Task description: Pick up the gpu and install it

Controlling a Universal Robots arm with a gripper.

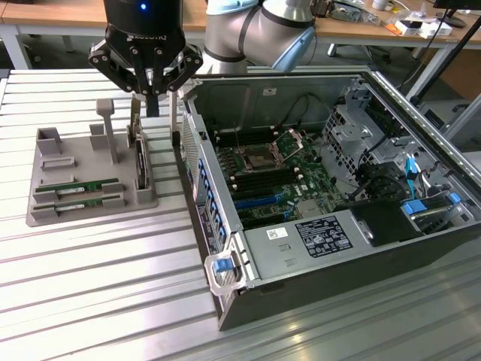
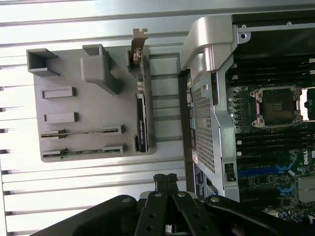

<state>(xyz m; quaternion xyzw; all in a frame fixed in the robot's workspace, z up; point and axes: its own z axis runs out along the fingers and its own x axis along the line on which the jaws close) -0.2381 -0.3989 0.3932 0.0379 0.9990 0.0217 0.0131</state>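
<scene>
The pick-up step seems to be only starting: the tool [image 1: 153, 96] is hanging with its fingers pressed together, gripping nothing, over the upright dark card [image 1: 140, 162] in the gray tray [image 1: 71, 169] sitting on the surface [image 1: 98, 286]. The ram module [image 1: 81, 186], one of two green sticks, is lying in a tray slot, apart from the tool. Grasping it is likely calling for parted fingers straddling the stick.
</scene>
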